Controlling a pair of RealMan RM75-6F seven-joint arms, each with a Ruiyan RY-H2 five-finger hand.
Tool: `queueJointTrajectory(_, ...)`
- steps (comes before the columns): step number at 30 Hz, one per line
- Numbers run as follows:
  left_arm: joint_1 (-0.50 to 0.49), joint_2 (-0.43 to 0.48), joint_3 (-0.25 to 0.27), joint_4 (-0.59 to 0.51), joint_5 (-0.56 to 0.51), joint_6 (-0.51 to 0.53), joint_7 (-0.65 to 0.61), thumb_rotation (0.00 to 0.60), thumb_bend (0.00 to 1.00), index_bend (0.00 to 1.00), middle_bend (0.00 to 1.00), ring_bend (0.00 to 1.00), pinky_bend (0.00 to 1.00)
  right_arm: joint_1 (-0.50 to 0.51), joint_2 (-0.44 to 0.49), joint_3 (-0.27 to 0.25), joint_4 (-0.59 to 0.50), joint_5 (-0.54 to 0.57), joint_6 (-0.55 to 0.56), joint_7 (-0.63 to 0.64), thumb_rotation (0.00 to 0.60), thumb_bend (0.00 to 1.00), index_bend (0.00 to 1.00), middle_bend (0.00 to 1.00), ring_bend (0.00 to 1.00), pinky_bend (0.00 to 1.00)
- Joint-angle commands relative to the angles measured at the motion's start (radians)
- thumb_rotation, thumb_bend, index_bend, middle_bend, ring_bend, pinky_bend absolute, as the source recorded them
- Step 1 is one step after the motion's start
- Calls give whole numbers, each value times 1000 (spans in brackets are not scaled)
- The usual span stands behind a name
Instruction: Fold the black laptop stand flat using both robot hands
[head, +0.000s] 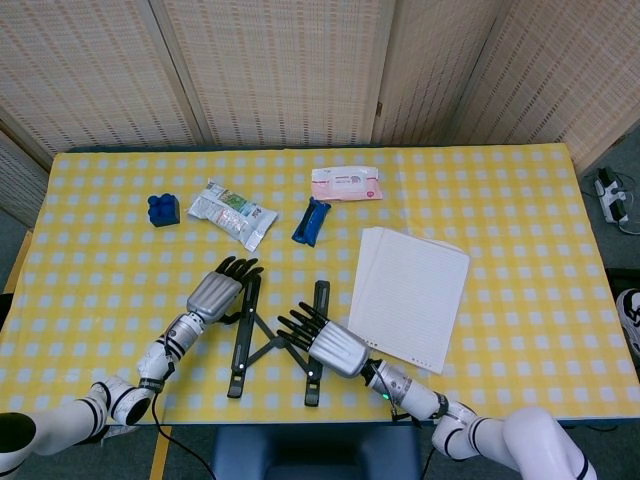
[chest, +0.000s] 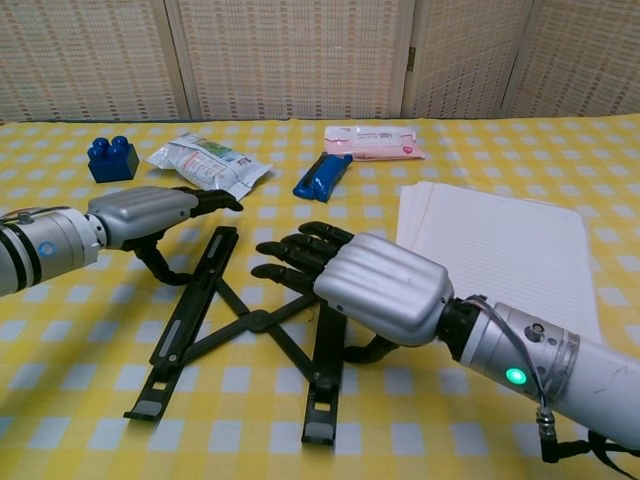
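Note:
The black laptop stand (head: 240, 355) (chest: 185, 335) lies flat on the yellow checked cloth, its two rails joined by crossed struts and standing apart. My left hand (head: 215, 292) (chest: 150, 212) is at the far end of the left rail, fingers stretched over it and thumb curled down on its outer side. My right hand (head: 328, 345) (chest: 375, 285) lies over the right rail with fingers spread toward the cross and thumb curled down on the rail's right side. It hides the rail's middle. Neither hand encloses a rail.
A white paper stack (head: 410, 293) (chest: 500, 245) lies just right of my right hand. Further back are a blue brick (head: 163, 209) (chest: 111, 158), a snack packet (head: 232, 213) (chest: 208, 164), a blue pouch (head: 311, 221) (chest: 322, 177) and a pink wipes pack (head: 346, 184) (chest: 372, 142).

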Motion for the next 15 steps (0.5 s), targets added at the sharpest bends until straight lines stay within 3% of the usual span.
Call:
queueJointTrajectory(1,0,0,2,-1,2,1,-5,600,302,50,0,0,0,2,-7,-3,7,1,1,6,600,219,0,0,0,0)
queueJointTrajectory(15,-9,5,-6,-35,-16,-34,-60,600,303,51,0,0,0,14,-77,-19,128,-40,96,31,600,218,0,0,0,0)
